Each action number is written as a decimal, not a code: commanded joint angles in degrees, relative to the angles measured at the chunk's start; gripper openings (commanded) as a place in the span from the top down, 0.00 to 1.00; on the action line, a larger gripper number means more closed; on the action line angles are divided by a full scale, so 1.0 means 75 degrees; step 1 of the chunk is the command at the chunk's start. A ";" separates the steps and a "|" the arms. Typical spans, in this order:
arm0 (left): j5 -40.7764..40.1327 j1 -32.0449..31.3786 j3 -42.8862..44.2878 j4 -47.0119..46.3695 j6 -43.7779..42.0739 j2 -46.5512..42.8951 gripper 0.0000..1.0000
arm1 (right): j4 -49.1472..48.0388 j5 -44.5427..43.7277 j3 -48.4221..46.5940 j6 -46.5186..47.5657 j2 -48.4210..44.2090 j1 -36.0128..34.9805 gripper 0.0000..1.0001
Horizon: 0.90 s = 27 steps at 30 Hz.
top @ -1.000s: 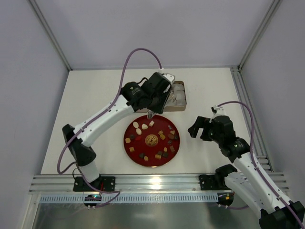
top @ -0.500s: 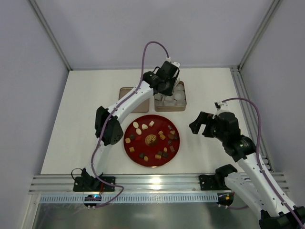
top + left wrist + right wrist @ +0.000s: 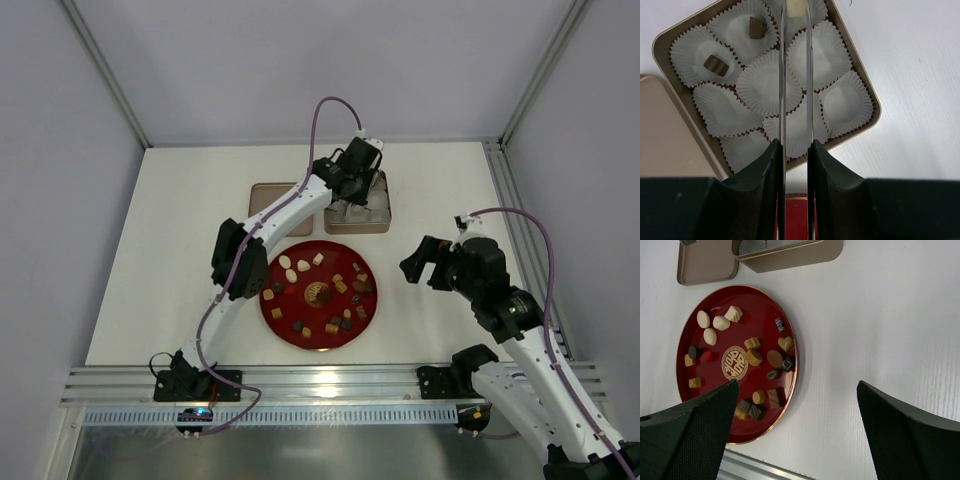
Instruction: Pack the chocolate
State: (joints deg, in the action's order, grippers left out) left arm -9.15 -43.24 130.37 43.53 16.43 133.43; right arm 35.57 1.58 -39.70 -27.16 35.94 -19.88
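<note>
The left claw [image 3: 795, 20] is clamped on a cream-white chocolate [image 3: 796, 7] above the paper cups [image 3: 767, 85] of the gold tin [image 3: 660, 47], where two brown chocolates [image 3: 716, 65] sit in cups, while the right claw [image 3: 797, 385], fingers wide apart, hovers over the tabletop [image 3: 880, 315] beside the red plate [image 3: 757, 322] carrying the other chocolates [image 3: 754, 357].

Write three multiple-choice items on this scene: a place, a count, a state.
1. Where does the lid lie? A) left of the box B) on the box C) right of the box
2. How many brown chocolates show in the cups? A) none B) two C) five
3. The right gripper is: A) shut on a chocolate B) shut on the lid C) open
Key: 1A, the top view shows it beside the box; 2B, the left wrist view shows two; 3C, its fingers stand wide apart.
</note>
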 commanded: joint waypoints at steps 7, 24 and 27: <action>-0.0046 0.0094 0.0372 -0.0460 -0.0057 0.0093 0.70 | -0.0020 -0.0094 -0.0155 0.0035 -0.0152 -0.0021 0.00; 0.0106 0.0094 0.0419 -0.0483 -0.0163 -0.0714 0.56 | -0.0079 -0.0059 -0.0167 0.0023 -0.0105 -0.0021 0.00; 0.0270 0.0082 0.0349 -0.0448 -0.0151 -0.1112 0.57 | -0.0149 -0.0036 -0.0132 0.0000 -0.0082 -0.0021 0.00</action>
State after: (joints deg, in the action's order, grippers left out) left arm -8.58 -42.83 130.87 43.09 15.99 133.14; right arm 35.62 1.61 -39.70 -27.16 35.62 -19.88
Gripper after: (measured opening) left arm 0.441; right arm 0.996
